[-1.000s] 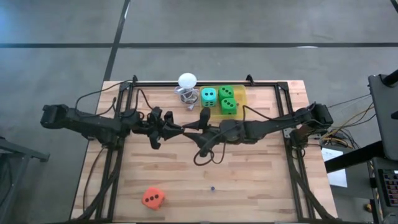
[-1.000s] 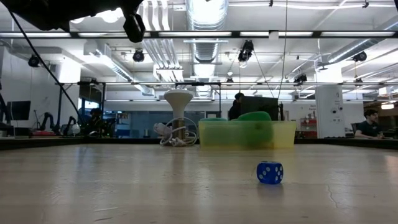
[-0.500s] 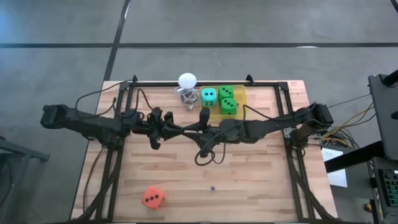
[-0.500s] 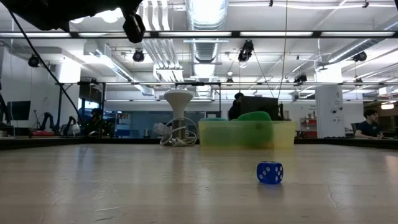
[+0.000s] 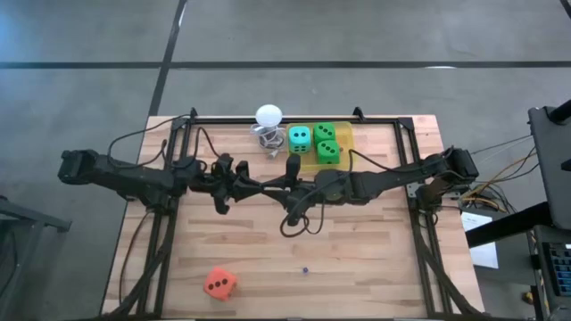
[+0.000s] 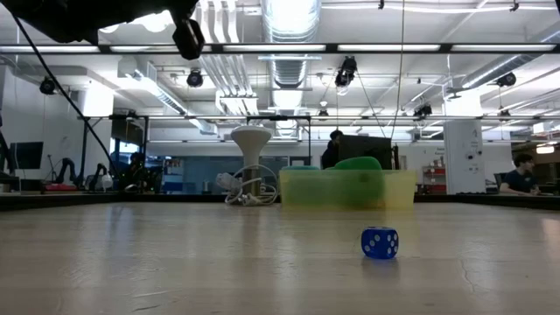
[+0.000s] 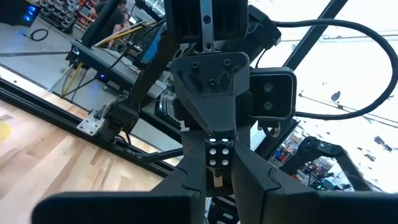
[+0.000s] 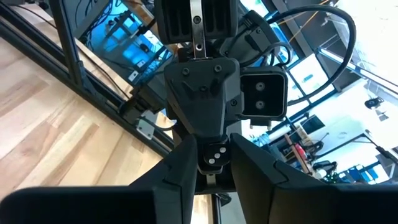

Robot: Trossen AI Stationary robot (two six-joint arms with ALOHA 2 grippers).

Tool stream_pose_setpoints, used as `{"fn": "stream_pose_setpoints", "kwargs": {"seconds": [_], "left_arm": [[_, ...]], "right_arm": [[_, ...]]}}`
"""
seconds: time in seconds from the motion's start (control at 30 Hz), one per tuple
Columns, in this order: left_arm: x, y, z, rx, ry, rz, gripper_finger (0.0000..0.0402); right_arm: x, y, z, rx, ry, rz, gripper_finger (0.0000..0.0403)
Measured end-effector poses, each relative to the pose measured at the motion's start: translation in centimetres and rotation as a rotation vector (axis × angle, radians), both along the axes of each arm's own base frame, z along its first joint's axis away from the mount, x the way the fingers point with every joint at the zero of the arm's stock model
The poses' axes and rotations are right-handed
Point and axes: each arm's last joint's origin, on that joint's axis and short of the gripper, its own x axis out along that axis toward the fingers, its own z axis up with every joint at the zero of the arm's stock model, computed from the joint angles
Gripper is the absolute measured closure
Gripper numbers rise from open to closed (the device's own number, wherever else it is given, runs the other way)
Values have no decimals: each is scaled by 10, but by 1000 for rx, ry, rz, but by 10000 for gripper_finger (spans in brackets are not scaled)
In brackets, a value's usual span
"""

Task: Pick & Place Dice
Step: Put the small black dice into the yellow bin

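Midair, die (image 7: 218, 152) within left tool (image 7: 217, 160)

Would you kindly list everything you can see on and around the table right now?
Table: one, pale wood.
Tray: one, yellow, at the far edge.
Green dice: two, in the tray.
Teal die: one, at the tray's end nearest the white stand.
White flared stand: one, with a cable round it.
Orange-red die: one, near edge.
Small blue die: one, on the table.
Small dark die: one, white pips, between both grippers.
Left gripper: mid-table.
Right gripper: facing it.
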Motion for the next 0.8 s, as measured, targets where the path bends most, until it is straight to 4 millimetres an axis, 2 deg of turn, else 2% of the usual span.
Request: {"fn": "stream_pose_setpoints", "kwargs": {"seconds": [0.37,0.8], "left_arm": [[1,-1,7,-12,-23,-45,353],[2,-2,9,-6,-13,-56,347]], "right_arm": [[0,-1,3,1,-11,1,372],[0,-1,2,24,-7,14,373]]}}
